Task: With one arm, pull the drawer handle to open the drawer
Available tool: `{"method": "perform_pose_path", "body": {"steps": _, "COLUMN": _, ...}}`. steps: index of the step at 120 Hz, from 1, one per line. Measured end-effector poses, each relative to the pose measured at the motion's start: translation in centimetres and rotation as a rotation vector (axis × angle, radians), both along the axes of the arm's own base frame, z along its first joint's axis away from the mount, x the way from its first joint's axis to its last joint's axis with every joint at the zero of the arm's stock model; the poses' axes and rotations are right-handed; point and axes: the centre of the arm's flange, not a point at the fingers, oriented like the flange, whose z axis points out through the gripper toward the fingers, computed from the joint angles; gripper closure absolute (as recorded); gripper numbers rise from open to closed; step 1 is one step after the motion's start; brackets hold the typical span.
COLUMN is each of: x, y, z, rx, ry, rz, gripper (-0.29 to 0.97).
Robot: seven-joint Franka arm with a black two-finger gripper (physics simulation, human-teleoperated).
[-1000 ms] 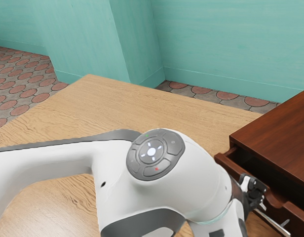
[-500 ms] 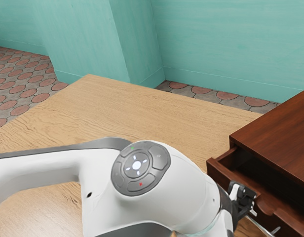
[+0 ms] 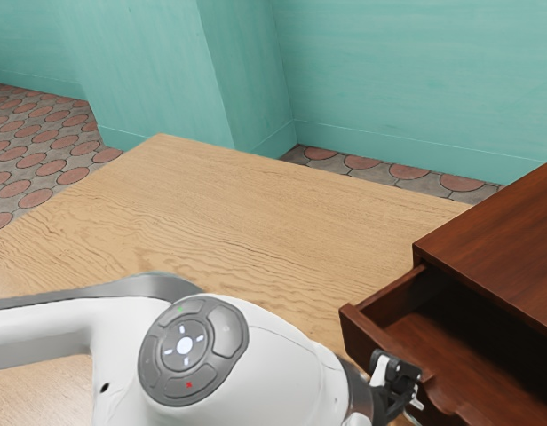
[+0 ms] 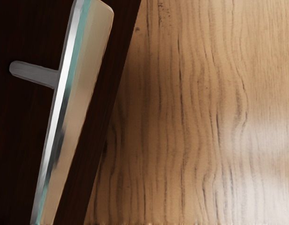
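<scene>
Bright, even light thru-out; handle shows glare, soft shadow on table.

Dark reddish-brown drawer; silver handle; light wood-grain table; teal walls.

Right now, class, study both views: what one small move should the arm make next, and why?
Probably a short straight pull of the silver metal bar handle away from the dark brown wooden cabinet. The matching brown drawer stands only partly out, its inside showing, and the black pincer sits at its front, with the handle close under the hand.
</scene>
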Motion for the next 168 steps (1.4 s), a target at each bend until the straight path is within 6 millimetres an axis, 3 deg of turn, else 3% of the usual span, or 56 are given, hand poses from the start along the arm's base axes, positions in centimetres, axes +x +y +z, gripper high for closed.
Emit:
{"method": "perform_pose_path", "body": {"steps": 19, "x": -0.8, "y": 0.3, "z": 0.2, "rx": 0.002, "ry": -0.007, "rz": 0.006, "gripper": 0.05}}
{"method": "perform_pose_path", "body": {"steps": 43, "x": -2.0, "y": 0.4, "z": 0.0, "rx": 0.011, "ry": -0.012, "rz": 0.010, "gripper": 0.02}}
{"method": "perform_pose_path", "body": {"steps": 67, "x": -3.0, "y": 0.7, "z": 0.9, "rx": 0.006, "ry": -0.031, "rz": 0.017, "gripper": 0.10}}
{"method": "perform_pose_path", "body": {"steps": 94, "x": -3.5, "y": 0.9, "z": 0.1, "rx": 0.026, "ry": -0.026, "rz": 0.016, "gripper": -0.12}}
{"method": "perform_pose_path", "body": {"steps": 141, "x": -5.2, "y": 1.8, "z": 0.7, "rx": 0.054, "ry": -0.059, "rz": 0.015, "gripper": 0.08}}
{"method": "perform_pose_path", "body": {"steps": 153, "x": -5.7, "y": 1.9, "z": 1.3, "rx": 0.055, "ry": -0.071, "rz": 0.017, "gripper": 0.21}}
{"method": "perform_pose_path", "body": {"steps": 158, "x": -5.6, "y": 2.2, "z": 1.4, "rx": 0.048, "ry": -0.067, "rz": 0.029, "gripper": 0.11}}
{"method": "perform_pose_path", "body": {"steps": 168, "x": -5.6, "y": 2.5, "z": 1.5, "rx": 0.035, "ry": -0.059, "rz": 0.048, "gripper": 0.07}}
